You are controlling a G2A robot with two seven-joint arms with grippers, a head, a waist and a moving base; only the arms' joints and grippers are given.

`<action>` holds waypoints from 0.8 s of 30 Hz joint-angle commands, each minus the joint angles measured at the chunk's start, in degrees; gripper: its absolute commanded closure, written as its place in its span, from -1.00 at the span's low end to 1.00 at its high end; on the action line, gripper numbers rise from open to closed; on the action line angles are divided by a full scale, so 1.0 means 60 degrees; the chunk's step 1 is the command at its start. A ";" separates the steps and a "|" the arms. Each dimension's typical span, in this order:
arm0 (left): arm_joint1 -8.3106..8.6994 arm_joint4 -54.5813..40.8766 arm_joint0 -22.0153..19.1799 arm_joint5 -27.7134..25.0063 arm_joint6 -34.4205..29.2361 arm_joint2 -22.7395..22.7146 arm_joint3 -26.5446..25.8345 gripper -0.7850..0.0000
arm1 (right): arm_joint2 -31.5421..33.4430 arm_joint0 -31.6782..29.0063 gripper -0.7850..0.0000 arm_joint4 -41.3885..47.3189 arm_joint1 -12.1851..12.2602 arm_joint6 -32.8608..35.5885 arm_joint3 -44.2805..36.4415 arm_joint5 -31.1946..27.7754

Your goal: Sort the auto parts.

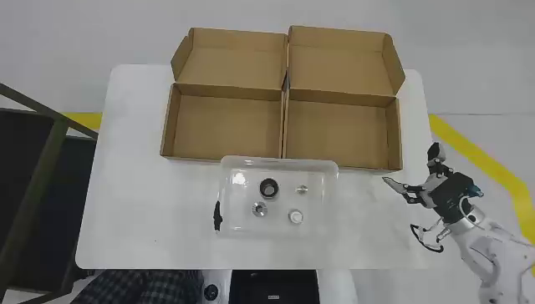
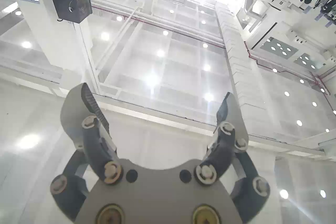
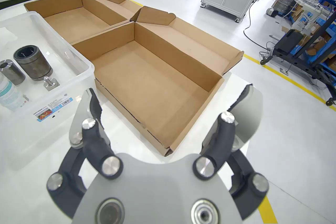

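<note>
Top view: on the white desk two open cardboard boxes lie side by side, the left box and the right box. Both are bare inside. Just in front of them sits a clear bin holding four parts: a black bearing, a small bolt, a steel cylinder and a white-capped bottle. The right claw hangs over the desk's right edge, near the bin but apart from it, spread open with nothing in it.

Left wrist view: the left claw points up at the ceiling, spread wide and empty.

Right wrist view: the spread fingers frame the right box. The bin stands just beside that box, with the bearing, cylinder, bolt and bottle close together on its floor.

Sorting looks not yet begun, since no part lies in either box and none is gripped. All four are left to pick and place, and which box takes which cannot be told.
</note>
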 commanded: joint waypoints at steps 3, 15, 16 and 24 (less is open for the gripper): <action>0.0000 0.0000 0.0000 0.0000 0.0000 0.0000 0.0000 -1.00 | 0.0000 0.0000 -1.00 0.0000 0.0000 0.0000 0.0000 0.0000; 0.0000 0.0000 0.0000 0.0000 0.0000 0.0000 0.0000 -1.00 | -0.0193 0.0097 -1.00 0.0002 0.0013 0.0166 -0.0104 -0.0227; 0.0000 0.0000 0.0000 0.0000 0.0000 0.0000 0.0000 -1.00 | -0.0233 0.0160 -1.00 -0.0159 0.0029 0.0341 -0.0178 -0.0280; 0.0000 0.0000 0.0000 0.0000 0.0000 0.0000 0.0000 -1.00 | -0.1004 0.0563 -1.00 -0.0265 0.0115 0.0977 -0.0893 -0.1575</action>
